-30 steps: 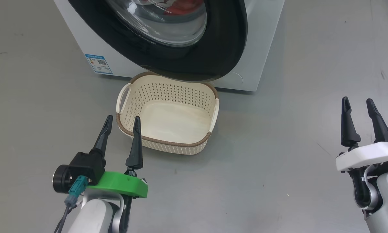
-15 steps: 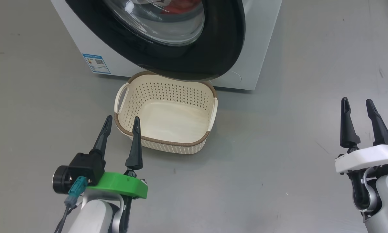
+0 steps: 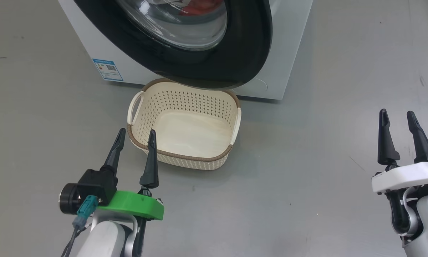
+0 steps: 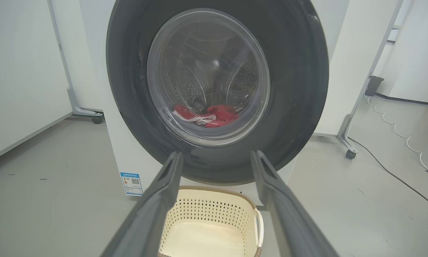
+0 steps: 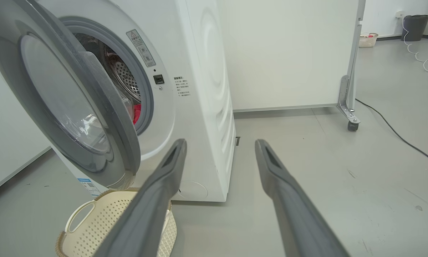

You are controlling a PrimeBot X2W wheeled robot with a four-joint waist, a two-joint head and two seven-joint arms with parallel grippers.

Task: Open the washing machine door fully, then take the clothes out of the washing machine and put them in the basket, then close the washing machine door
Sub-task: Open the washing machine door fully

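Note:
The white washing machine stands ahead. Its washing machine door, black-rimmed with a glass bowl, hangs partly open over the far end of the basket; the right wrist view shows the door swung out from the drum opening. Red clothes with white trim lie in the drum behind the glass, and the clothes also show through the gap. The cream basket sits empty on the floor. My left gripper is open at the basket's near left corner. My right gripper is open, far right, over bare floor.
White wheeled partition panels stand beside and behind the machine. A cable runs across the floor on the right. A dark bin and another small basket sit far back. Grey floor lies open on both sides.
The head view has shifted slightly, and both grippers sit a little lower in the picture. Nothing was gripped, released, opened or shut.

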